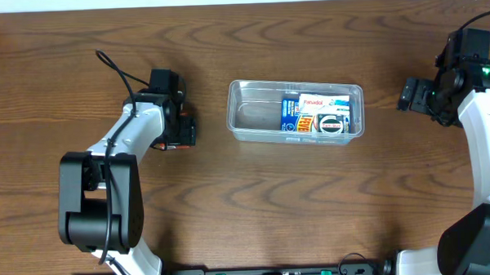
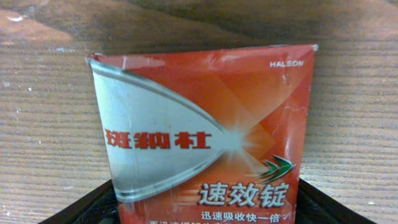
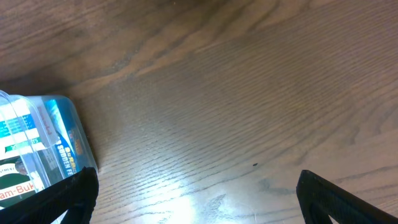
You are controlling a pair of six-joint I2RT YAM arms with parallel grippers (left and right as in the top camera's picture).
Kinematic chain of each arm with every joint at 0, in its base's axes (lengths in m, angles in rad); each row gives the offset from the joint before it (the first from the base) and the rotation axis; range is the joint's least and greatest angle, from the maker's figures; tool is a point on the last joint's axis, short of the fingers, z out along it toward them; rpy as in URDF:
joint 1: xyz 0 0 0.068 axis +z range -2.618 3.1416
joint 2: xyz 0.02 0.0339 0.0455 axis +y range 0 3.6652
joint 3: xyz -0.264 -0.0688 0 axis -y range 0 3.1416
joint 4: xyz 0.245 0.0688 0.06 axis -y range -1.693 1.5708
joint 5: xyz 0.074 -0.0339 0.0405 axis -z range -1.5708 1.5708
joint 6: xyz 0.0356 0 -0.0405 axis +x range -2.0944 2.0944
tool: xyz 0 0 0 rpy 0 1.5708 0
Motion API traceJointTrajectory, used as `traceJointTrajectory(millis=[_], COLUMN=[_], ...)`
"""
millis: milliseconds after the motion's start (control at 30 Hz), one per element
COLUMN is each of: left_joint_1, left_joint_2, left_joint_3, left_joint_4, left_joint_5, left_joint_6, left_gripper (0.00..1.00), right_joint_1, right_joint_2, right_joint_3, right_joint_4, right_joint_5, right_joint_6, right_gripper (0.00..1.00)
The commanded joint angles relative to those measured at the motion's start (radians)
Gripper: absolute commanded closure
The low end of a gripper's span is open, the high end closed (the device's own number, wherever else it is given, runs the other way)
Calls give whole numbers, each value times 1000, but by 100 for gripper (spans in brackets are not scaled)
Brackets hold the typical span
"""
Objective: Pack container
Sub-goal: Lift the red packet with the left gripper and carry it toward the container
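While the left fingers (image 2: 93, 208) are closing around a red-orange medicine box (image 2: 205, 137) at the left of the worktop (image 1: 312, 200), the right fingers (image 3: 339, 202) stand apart, empty, over bare wood beyond the right end of the container (image 1: 251, 113). The container sits mid-worktop, touched by neither arm, with printed packs (image 1: 318, 114) lying in its right half.

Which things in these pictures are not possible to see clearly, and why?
Left wrist view: red box fills the frame; bottom edge cuts its lower part, so the grip is unclear.
Overhead: left gripper covers most of that box.
Overhead: small print on packs in the container is too small.
Right wrist view: left edge cuts off the container.
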State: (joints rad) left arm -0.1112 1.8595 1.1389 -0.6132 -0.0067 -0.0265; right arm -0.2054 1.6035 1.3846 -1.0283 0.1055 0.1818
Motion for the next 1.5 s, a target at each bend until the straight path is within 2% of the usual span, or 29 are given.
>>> traceJointTrajectory(millis=[0, 100, 500, 800, 1100, 1200, 1367, 1467], left_joint_1=[5, 5, -25, -25, -25, -25, -25, -25], left_joint_2=[16, 16, 16, 16, 16, 16, 16, 16], left_joint_3=[-6, -6, -25, -25, -25, -25, -25, -25], left_joint_4=[-16, -39, -54, 11, 59, 63, 67, 67], left_joint_5=[-1, -1, -1, -2, -2, -2, -2, -2], left_joint_6=[-6, -7, -33, -106, -115, -120, -133, -133], left_gripper=[24, 28, 28, 13, 13, 14, 29, 32], right_joint_1=[-3, -3, -3, -3, -3, -3, -3, -3], right_joint_2=[3, 3, 3, 3, 3, 3, 3, 3], right_joint_3=[3, 3, 3, 3, 3, 3, 3, 3], right_joint_4=[0, 0, 0, 0, 0, 0, 0, 0], right_joint_5=[6, 6, 6, 6, 6, 6, 6, 6], right_joint_6=[-7, -7, -7, -7, -7, -7, -7, -7], right_gripper=[1, 1, 1, 1, 1, 1, 1, 1])
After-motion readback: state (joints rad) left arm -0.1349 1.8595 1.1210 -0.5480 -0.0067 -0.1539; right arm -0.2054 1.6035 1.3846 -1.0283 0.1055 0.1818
